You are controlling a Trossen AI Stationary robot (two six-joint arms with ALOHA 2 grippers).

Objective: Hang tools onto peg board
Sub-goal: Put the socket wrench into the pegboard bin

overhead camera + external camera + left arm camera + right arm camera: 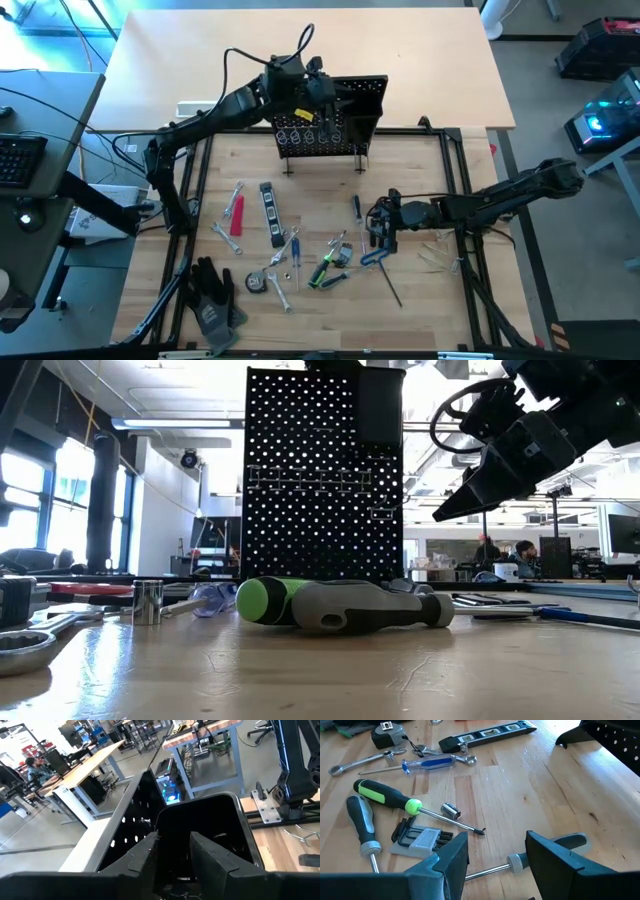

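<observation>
Black perforated peg board (330, 120) stands upright.

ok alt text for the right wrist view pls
The right gripper, fingers open, hovers over a wooden table strewn with tools: a green-and-black screwdriver, a grey-handled screwdriver, a hex key set, a blue screwdriver and a small socket.

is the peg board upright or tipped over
Upright: the peg board stands vertical in the low view, and the high view shows it at a slant from above on its legs.
</observation>
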